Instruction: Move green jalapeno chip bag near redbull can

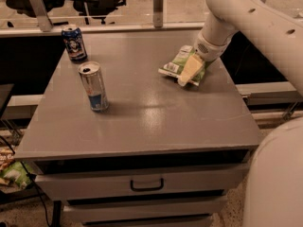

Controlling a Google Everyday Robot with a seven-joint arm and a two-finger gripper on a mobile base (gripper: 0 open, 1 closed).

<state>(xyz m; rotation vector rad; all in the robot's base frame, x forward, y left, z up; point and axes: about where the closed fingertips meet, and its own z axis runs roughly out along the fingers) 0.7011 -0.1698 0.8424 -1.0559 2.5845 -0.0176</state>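
Touching one bag (174,64), hand (190,70); two cans (93,86) (74,43).

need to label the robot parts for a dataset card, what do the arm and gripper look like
The arm is a thick, smooth off-white tube with small dark round holes along its shell; no loose cables show. It ends in a rounded white wrist. The gripper, at the green jalapeno chip bag on the far right of the table, looks pale yellowish.

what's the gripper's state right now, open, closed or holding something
Gripper: down at the green jalapeno chip bag on the far right of the table; open, closed or holding cannot be told.
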